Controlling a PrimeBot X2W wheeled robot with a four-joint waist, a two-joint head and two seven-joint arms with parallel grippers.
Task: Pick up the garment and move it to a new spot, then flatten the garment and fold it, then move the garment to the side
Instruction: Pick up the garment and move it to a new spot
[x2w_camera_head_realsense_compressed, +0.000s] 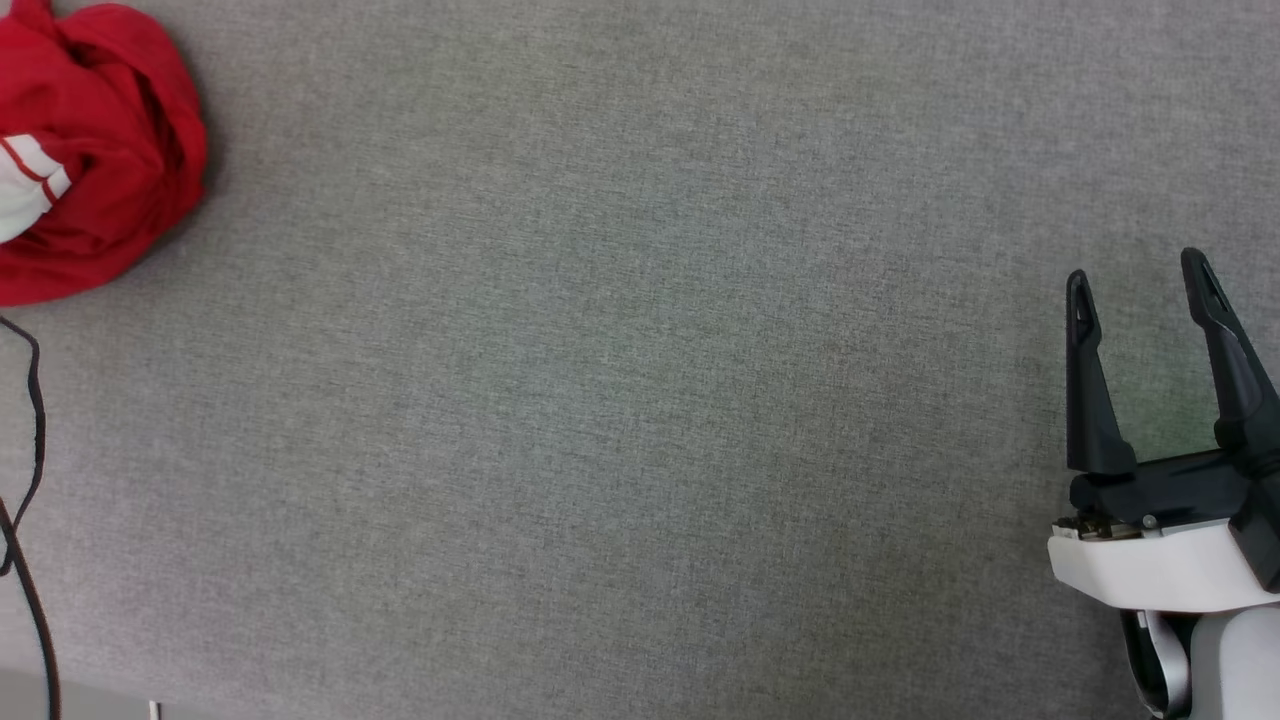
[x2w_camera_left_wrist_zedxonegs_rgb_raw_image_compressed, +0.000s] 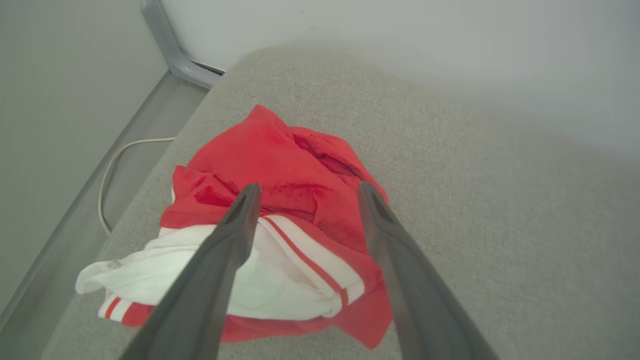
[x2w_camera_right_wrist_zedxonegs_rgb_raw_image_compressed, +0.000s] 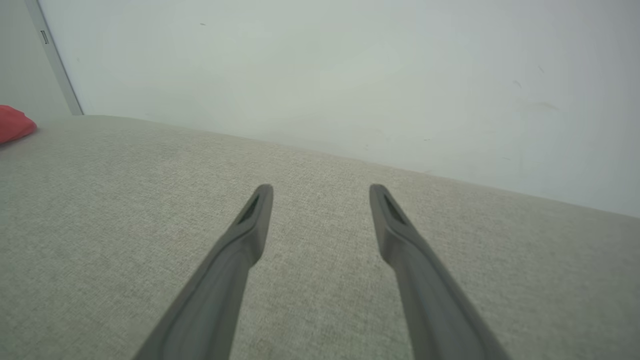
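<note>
At the far left corner of the grey cloth table (x2w_camera_head_realsense_compressed: 640, 400) lay 1 garment (x2w_camera_head_realsense_compressed: 100, 150), a red shirt with a white sleeve and red stripes. It was all bunched up in a heap.

There were 2 grippers, each with 2 long dark fingers. The left gripper (x2w_camera_left_wrist_zedxonegs_rgb_raw_image_compressed: 308, 189) hung over the heap with its fingers spread wide, and it had hold of nothing. Its tips were clear of the shirt. The right gripper (x2w_camera_head_realsense_compressed: 1137, 272) was well apart from the shirt, over the bare table on the right. It was spread wide too and held nothing.

There were 2 cords: 1 black cord (x2w_camera_head_realsense_compressed: 35, 420) by the table's left edge and 1 white cord (x2w_camera_left_wrist_zedxonegs_rgb_raw_image_compressed: 107, 170) on the floor beside the table. A pale wall (x2w_camera_right_wrist_zedxonegs_rgb_raw_image_compressed: 320, 75) stood behind the table.
</note>
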